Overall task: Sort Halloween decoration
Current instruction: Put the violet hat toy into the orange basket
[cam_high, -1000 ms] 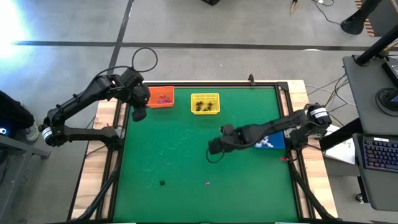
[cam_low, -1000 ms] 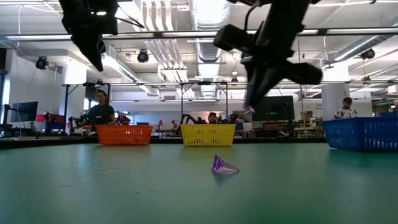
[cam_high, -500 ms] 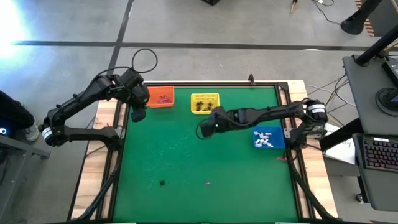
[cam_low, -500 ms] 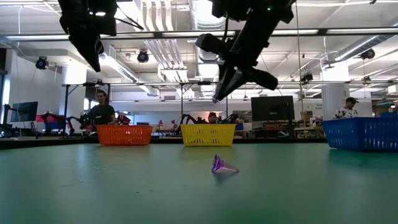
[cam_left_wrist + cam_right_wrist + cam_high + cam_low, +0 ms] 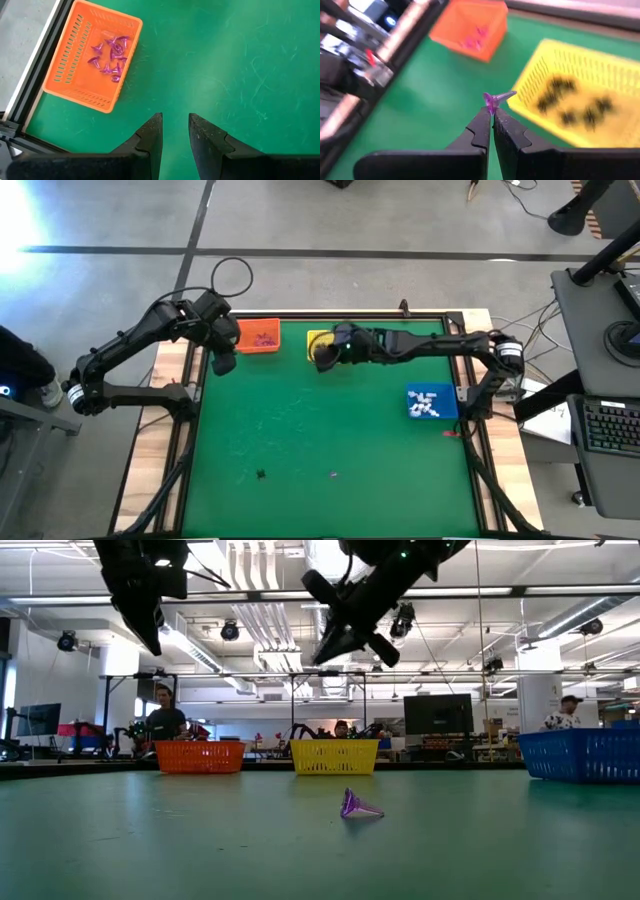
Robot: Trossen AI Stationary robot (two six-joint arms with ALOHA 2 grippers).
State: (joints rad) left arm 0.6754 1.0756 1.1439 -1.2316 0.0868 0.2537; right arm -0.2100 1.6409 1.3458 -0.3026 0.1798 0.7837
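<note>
My right gripper (image 5: 322,354) is high above the table at the left edge of the yellow basket (image 5: 342,336), shut on a tiny purple cone-shaped trinket (image 5: 496,98). The yellow basket (image 5: 580,80) holds black trinkets. Purple ones lie in the orange basket (image 5: 259,337) and white ones in the blue basket (image 5: 430,402). My left gripper (image 5: 175,125) hovers open beside the orange basket (image 5: 75,70), touching nothing. One purple trinket (image 5: 358,806) lies on its side on the green mat, and a black one (image 5: 261,474) lies near it. My right gripper pinches the purple trinket by its wide brim end (image 5: 489,102) between the two fingertips (image 5: 483,117). Its pointed end (image 5: 511,93) sticks out sideways beyond them. The trinket is lifted clear, high above the mat.
The three baskets stand along the far and right sides of the mat (image 5: 300,420). A raised black frame (image 5: 190,420) borders the mat. In the low view, people (image 5: 163,720) and workbenches show in the room behind the table.
My right gripper has moved from the middle of the table toward the far edge and a little left, rising as it went, and now hangs by the yellow basket's left edge. It has stayed shut on the purple trinket.
</note>
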